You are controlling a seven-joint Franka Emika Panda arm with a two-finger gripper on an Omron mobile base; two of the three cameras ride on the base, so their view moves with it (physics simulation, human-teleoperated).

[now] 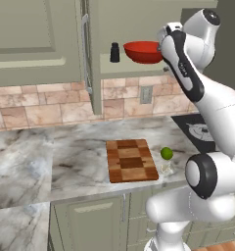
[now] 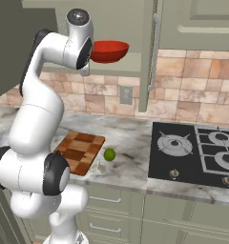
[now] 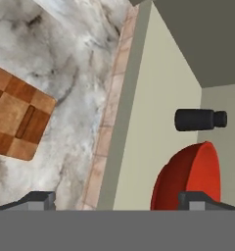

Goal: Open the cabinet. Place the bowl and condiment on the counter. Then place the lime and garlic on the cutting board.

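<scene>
The cabinet [image 1: 92,54] stands open, its door [image 1: 85,49] swung out edge-on; on its shelf [image 3: 139,147] sit the red bowl [image 1: 143,51] and, just left of it, the black bottle [image 1: 114,52]; the gripper [image 3: 117,198] is raised to the shelf's front, jaws spread wide and holding nothing, one fingertip [image 3: 200,198] before the bowl. Below, on the counter [image 1: 75,147], lies the board [image 1: 130,160]; the lime [image 1: 166,153] sits just right of it, off the board; the garlic [image 1: 167,169] lies near the lime, at the board's near right corner.
</scene>
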